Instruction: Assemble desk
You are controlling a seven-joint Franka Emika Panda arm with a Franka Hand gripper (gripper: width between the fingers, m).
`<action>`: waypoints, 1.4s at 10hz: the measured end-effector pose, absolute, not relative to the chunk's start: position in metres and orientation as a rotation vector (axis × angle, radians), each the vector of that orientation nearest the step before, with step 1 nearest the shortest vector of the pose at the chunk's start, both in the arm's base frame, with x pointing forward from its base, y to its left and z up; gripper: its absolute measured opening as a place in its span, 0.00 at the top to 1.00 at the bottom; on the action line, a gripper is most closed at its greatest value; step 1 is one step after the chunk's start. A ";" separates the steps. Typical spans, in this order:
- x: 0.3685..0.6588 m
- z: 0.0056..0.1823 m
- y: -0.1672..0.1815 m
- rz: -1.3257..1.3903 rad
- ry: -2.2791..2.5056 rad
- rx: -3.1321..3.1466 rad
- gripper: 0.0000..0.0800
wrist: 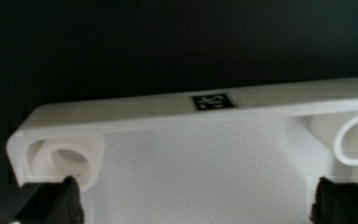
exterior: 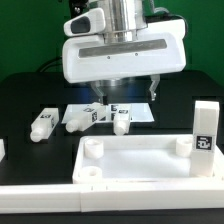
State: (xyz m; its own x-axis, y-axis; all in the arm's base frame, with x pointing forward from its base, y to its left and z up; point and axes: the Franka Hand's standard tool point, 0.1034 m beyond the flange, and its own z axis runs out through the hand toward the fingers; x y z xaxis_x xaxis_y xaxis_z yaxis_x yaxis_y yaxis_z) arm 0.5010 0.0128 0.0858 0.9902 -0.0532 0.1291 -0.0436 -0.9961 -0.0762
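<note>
The white rimmed tabletop (exterior: 135, 160) lies flat at the front, its round corner sockets (exterior: 92, 147) facing up. It fills the wrist view (wrist: 194, 150) with a tag on its rim. A white leg (exterior: 204, 126) with a tag stands upright at its corner on the exterior view's right; whether it sits in a socket I cannot tell. Three short legs lie behind the tabletop: one (exterior: 42, 122), another (exterior: 80, 118) and a third (exterior: 122, 121). My gripper (exterior: 128, 95) hangs above them, open wide and empty. In the wrist view the gripper (wrist: 197, 205) shows its dark fingers (wrist: 51, 200) at the frame's corners.
The marker board (exterior: 140, 112) lies on the black table under the lying legs. A small white piece (exterior: 2, 150) shows at the exterior view's left edge. Dark cloth covers the table around the parts.
</note>
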 end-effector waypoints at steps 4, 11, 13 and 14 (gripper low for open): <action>0.495 0.081 0.009 -0.151 0.066 -3.057 0.19; 0.468 0.057 0.002 0.130 0.170 -2.998 0.19; 0.424 0.028 0.014 0.250 0.333 -3.010 0.19; 0.409 0.017 0.019 0.293 0.340 -3.011 0.19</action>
